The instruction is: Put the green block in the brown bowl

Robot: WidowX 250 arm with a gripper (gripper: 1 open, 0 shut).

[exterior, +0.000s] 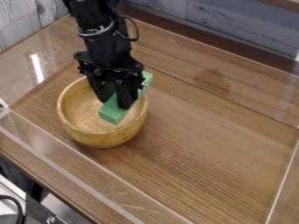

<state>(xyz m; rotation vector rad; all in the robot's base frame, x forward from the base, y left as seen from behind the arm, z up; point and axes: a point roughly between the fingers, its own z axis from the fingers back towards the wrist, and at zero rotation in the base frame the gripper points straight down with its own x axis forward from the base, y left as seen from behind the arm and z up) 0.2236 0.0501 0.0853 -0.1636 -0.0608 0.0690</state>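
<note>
The brown bowl is a round tan wooden bowl at the left of the table. Over its right half hangs my gripper, pointing straight down and shut on the green block. The block is a bright green bar held tilted; its lower end reaches down inside the bowl, while its upper end sticks out past the black fingers. Whether the lower end touches the bowl's floor cannot be told.
The bowl stands on a brown wooden tabletop enclosed by low clear plastic walls. A grey plank wall runs behind the table.
</note>
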